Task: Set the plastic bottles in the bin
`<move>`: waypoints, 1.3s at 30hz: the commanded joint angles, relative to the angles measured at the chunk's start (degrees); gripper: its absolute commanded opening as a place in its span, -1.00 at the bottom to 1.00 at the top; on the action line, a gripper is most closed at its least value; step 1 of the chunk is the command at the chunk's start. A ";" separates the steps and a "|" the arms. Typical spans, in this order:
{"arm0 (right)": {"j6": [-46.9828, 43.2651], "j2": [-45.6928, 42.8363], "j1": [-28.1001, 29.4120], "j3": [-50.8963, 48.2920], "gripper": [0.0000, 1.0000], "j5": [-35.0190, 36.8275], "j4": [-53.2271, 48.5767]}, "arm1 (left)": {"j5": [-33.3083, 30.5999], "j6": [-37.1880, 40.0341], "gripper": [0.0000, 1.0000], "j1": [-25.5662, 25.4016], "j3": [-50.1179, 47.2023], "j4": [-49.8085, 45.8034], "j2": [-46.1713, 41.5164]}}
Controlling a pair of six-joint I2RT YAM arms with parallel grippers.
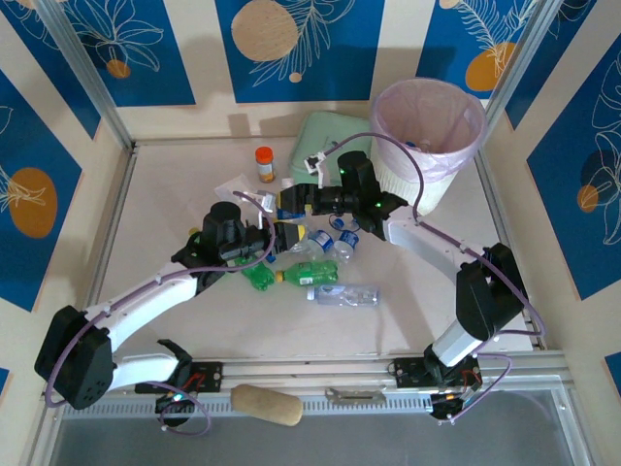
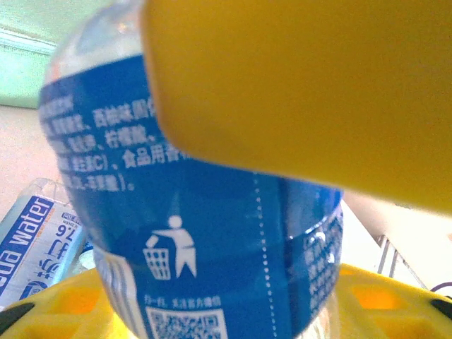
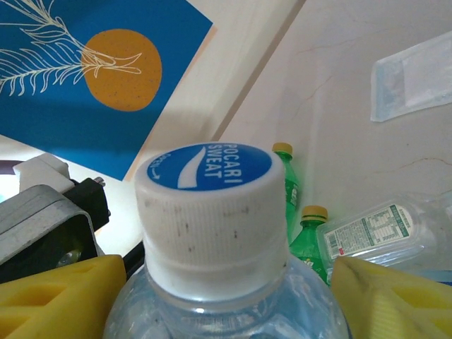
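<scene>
Bottles, the plastic bottles (image 1: 325, 264), lie in a loose heap at the middle of the desk (image 1: 160, 218), just in front of both grippers. At the near edge of the heap a clear bottle (image 1: 344, 294) lies flat with its long axis left to right. Beside it, a green bottle (image 1: 310, 275) also lies roughly left to right, its yellow cap at the left end.

The left gripper (image 1: 284, 233) is closed around a blue-labelled bottle (image 2: 212, 240). In the left wrist view, one yellow finger (image 2: 296, 85) grips the bottle from the left and the other from the right. The bottle's long axis runs across the fingers, with its clear shoulder toward the top of that view.

The right gripper (image 1: 291, 201) sits just beyond the left one, on the far side of the heap, and is still open around the top of the same Pocari Sweat bottle (image 3: 212, 212), about to close on it. Its yellow fingers (image 3: 56, 296) flank the bottle's shoulder on either side. The white cap with its blue top points mostly toward the top of the right wrist view, so the long axis runs across the gripper. How the held bottle points cannot be told from the top view.

The bin (image 1: 437, 192) stands upright at the far right of the desk, mouth open upward, well apart from the heap. A mint green box (image 1: 325, 136) lies just left of it. An orange-capped jar (image 1: 264, 163) and a clear plastic bag (image 1: 236, 184) sit farther left.
</scene>
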 commanded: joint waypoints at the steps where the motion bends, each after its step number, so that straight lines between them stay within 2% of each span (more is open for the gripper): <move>1: -0.82 0.47 0.65 1.74 0.47 -1.38 -1.56 | 0.52 0.67 -0.01 -0.29 0.76 2.54 -0.57; 6: -1.11 0.47 0.68 1.43 0.15 -0.91 -2.12 | 0.43 0.33 0.07 -0.28 0.39 2.86 -0.66; 8: -1.32 0.38 0.68 1.69 0.10 -0.60 -2.22 | 0.34 0.23 0.17 -0.31 0.22 2.91 -0.74; 14: -4.63 -0.01 -0.22 3.27 0.09 4.35 -6.16 | -0.06 0.01 0.78 -0.10 -0.61 2.56 -2.04; 16: -5.89 -0.19 -1.29 3.64 0.09 6.78 -8.20 | -0.61 0.02 0.91 0.11 -1.18 2.08 -2.82; 22: -10.60 -2.50 -5.99 6.34 0.09 11.27 -14.49 | -4.66 -1.13 0.99 1.55 -3.83 0.07 -5.36; 28: -16.21 -6.31 -10.34 12.44 0.09 16.45 -20.27 | -20.13 -4.54 0.99 3.52 -4.44 -10.62 -6.81; 30: -17.19 -7.14 -12.33 14.79 0.09 16.91 -21.57 | -22.96 -6.53 0.99 4.36 -4.64 -12.92 -6.81; 39: -17.56 -8.56 -23.72 25.73 0.08 18.77 -23.58 | -23.54 -12.43 0.99 5.76 -7.76 -10.56 -6.28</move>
